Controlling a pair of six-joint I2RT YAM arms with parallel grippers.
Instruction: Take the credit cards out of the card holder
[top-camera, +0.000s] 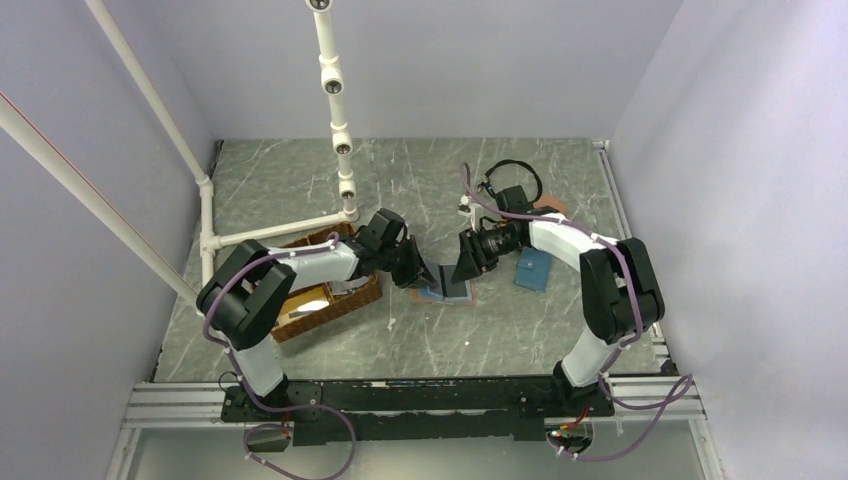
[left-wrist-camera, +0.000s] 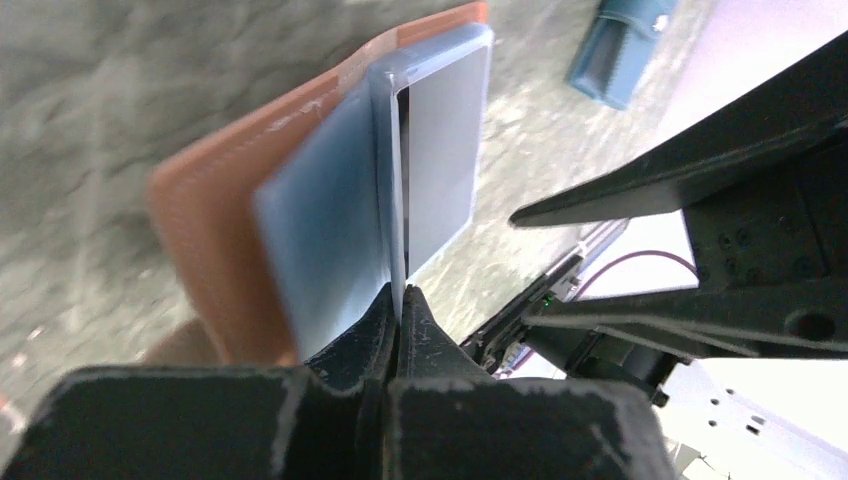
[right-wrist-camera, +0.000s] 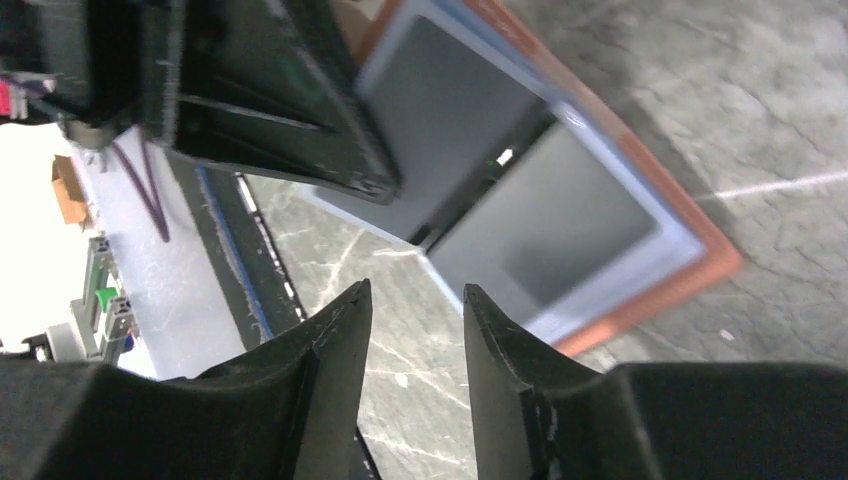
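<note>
The left jaws are shut tight on a thin blue leaf in the middle of the card holder, so they pin it down. The holder lies open on the bench, between the two arms, with its pink side down and its blue pockets up. I think its long side runs left to right across the bench, a bit tilted. Two grey cards sit in the pockets, side by side. The right jaws are open with nothing in them, close to the cards. To do this well, the left jaws should hold firm. The right jaws should then pinch only a card's bare edge and pull it straight out of its pocket.
</note>
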